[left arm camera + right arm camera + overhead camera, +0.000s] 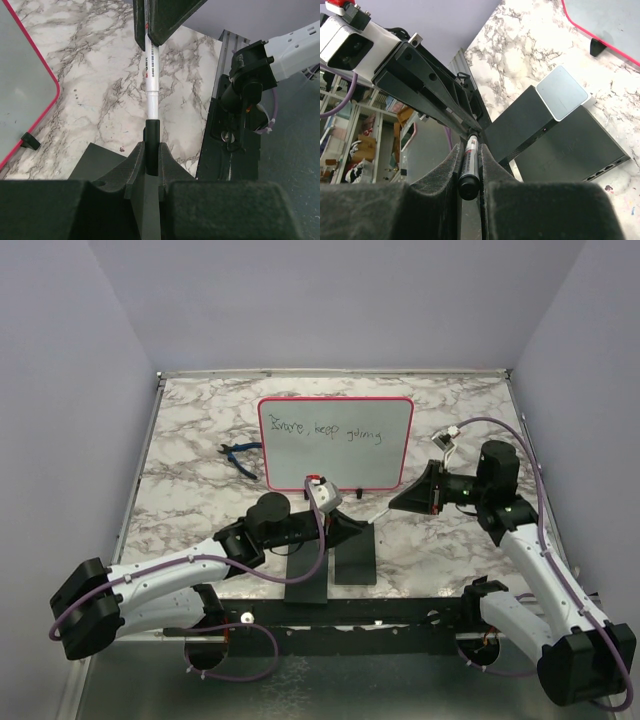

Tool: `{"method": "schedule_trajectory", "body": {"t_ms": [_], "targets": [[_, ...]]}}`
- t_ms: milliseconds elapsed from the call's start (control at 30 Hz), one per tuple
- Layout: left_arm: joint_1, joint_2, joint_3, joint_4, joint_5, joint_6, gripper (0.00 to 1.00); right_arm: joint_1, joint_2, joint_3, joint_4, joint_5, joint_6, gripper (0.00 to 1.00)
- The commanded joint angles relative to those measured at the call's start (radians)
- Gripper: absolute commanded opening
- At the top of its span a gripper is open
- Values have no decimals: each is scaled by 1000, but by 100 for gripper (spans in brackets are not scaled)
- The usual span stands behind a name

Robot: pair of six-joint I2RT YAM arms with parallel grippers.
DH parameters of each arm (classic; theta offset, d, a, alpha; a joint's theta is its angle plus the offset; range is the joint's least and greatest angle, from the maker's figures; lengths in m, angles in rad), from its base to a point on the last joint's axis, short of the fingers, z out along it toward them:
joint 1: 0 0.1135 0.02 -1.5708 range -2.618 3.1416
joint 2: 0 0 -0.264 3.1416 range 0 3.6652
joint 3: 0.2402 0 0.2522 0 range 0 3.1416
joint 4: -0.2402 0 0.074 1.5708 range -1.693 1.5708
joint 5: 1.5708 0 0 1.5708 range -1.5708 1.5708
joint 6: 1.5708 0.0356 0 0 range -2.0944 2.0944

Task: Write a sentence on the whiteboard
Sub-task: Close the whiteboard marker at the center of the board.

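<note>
Observed: the whiteboard (340,462) stands upright on its two small black feet toward the back of the marble table (190,430), roughly centred, its face turned toward my bases. The sentence (330,430) runs as one line of thin dark handwriting along the upper part of the board. The words "keep" and "going" are legible, but the first word is not clear to me.

Left claw (152,148): pressed in on the black end of a marker (152,90), held in the slot between my two fingers. The white barrel runs straight out from there.

Right claw (470,156): pinching the opposite end of the same marker, whose black butt sits between my pads. Both claws grip the one marker, tip to tip, in front of the board's right lower corner and clear of its surface. The marker touches neither board nor table.

Other items: two black slabs (308,570) lie flat side by side in front of the board, under my left wrist. A small grey-white pad (562,92) rests on their board-side end; which slab bears it I cannot tell. Blue-handled pliers (240,455) lie on the table just beside the board's left edge
</note>
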Motion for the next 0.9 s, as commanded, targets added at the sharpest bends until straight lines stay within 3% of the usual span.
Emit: {"method": "schedule_trajectory", "body": {"t_ms": [0, 467, 867], "targets": [[-4, 11, 47, 9, 6, 10, 0, 9, 9, -21, 19, -27, 9, 1], [-12, 51, 38, 64, -51, -7, 0, 66, -8, -115, 182, 21, 121, 1], [-25, 57, -11, 145, -100, -12, 0, 180, 30, -140, 185, 105, 98, 1]]}}
